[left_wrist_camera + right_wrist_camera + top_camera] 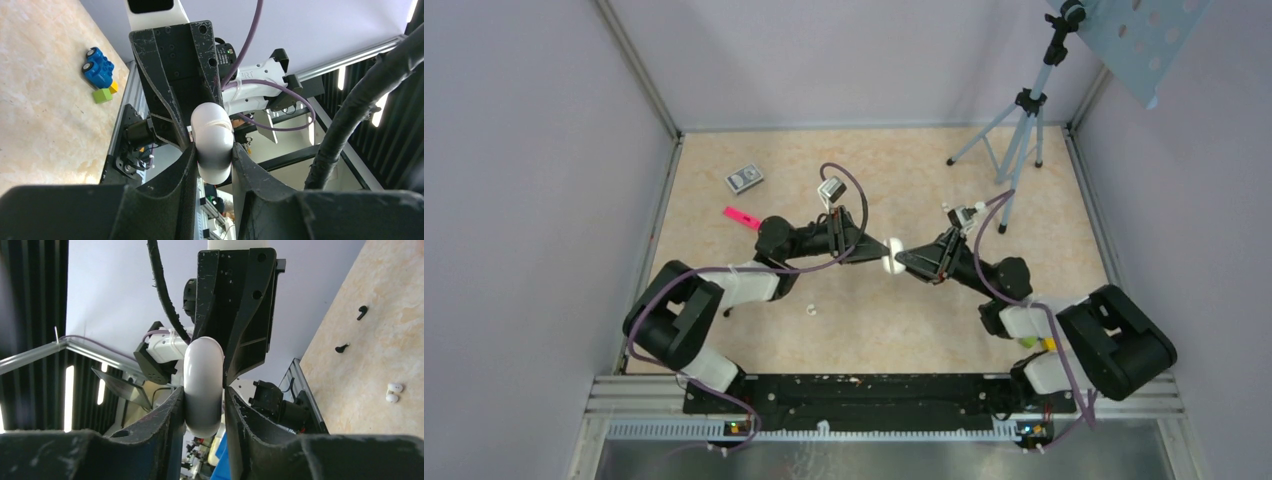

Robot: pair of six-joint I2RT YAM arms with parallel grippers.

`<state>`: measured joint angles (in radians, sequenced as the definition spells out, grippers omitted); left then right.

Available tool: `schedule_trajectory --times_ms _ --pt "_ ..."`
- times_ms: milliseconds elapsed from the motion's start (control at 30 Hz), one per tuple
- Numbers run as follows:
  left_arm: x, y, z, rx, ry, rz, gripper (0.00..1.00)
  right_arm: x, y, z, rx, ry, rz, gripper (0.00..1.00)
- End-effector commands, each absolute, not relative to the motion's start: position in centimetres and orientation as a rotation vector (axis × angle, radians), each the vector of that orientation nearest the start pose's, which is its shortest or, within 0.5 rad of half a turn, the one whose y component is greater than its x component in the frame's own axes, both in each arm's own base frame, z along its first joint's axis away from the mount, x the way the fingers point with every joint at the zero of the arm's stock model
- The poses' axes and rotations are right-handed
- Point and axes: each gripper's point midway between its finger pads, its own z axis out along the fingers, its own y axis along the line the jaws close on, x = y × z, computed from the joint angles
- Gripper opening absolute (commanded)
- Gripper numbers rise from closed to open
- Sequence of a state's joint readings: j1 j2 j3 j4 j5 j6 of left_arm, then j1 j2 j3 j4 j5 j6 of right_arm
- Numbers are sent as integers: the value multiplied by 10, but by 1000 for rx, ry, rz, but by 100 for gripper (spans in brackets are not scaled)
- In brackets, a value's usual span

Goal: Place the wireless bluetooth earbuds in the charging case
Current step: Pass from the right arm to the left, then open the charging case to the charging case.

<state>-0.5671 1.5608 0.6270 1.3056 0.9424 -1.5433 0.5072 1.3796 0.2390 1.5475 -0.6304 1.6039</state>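
left gripper (882, 250) and right gripper (901, 258) both pinch one white pill-shaped thing (890, 255) in the air, and the earbuds (811, 308) lie on the table (874, 160) below, on the left gripper's side.

We can read almost nothing here. In the left wrist view, on the white arm link (257, 72) above and to the right of the left gripper (212, 157), we see a short row of faint grey letters, too small and soft for us to spell out. From the top camera, the small grey box (744, 178) lying well to the left of that gripper, toward the back wall, carries dark printing, but it blurs and we cannot tell any word or number.
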Motion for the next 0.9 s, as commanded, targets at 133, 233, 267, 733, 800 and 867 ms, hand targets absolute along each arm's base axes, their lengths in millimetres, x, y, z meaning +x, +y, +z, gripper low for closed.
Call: schedule_trajectory --times_ms 133,233,267,733,800,867 --pt "178 -319 301 456 1718 -2123 0 216 269 238 108 1743 1839 49" --pt "178 -319 300 452 1734 -2103 0 221 265 234 106 1811 1715 57" --pt "178 -319 301 452 1735 -2101 0 221 264 235 97 1821 1687 58" --pt "182 -319 297 454 1832 -2049 0 217 249 237 0 1927 1448 94" --pt "183 -319 297 454 1834 -2047 0 216 247 241 -7 1910 1447 94" --pt "183 -319 295 455 1845 -2051 0 212 249 245 -37 1896 1469 94"
